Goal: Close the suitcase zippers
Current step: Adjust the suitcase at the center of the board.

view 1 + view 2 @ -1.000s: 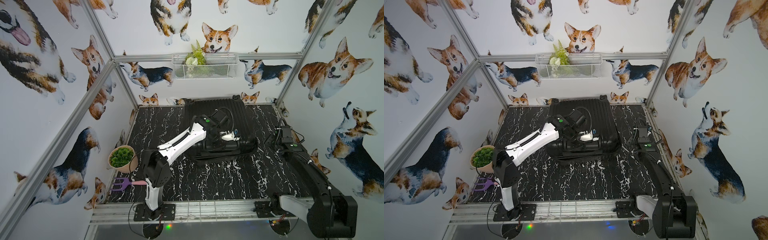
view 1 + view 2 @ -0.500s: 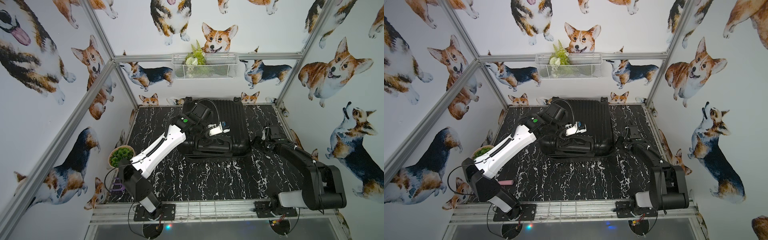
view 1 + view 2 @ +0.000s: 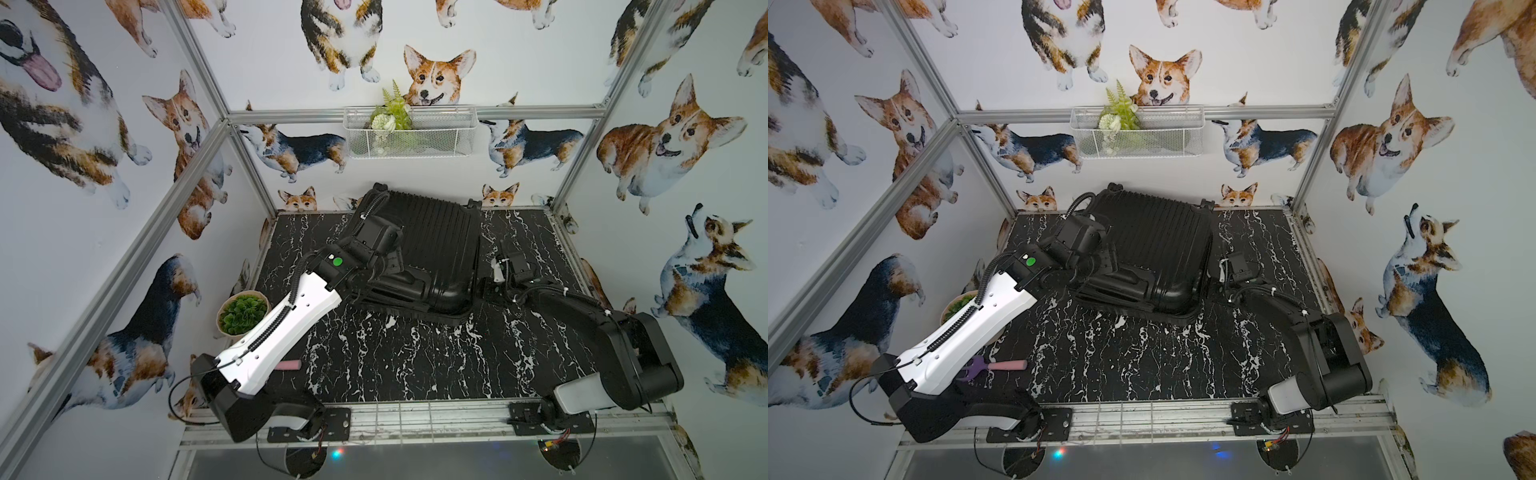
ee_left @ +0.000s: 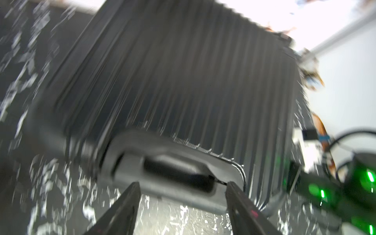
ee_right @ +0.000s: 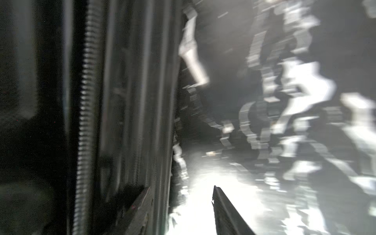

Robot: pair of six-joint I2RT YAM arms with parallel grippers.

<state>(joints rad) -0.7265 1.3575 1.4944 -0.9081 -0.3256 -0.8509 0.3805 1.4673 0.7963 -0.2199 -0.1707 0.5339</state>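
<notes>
Where left claw (image 4: 183,184) gapes, suitcase (image 4: 183,81) sits.

Both top views are looking steeply down from high above and in front of the suitcase (image 3: 436,241), taking in nearly the same whole scene. The left wrist camera is sitting close over the suitcase's end with the handle (image 4: 175,173), facing along the ribbed shell toward its far end. The right wrist camera is sitting very near the suitcase's side, looking along the zipper (image 5: 86,122) and the table (image 5: 284,97) beside it; both wrist pictures are coming out blurred.
</notes>
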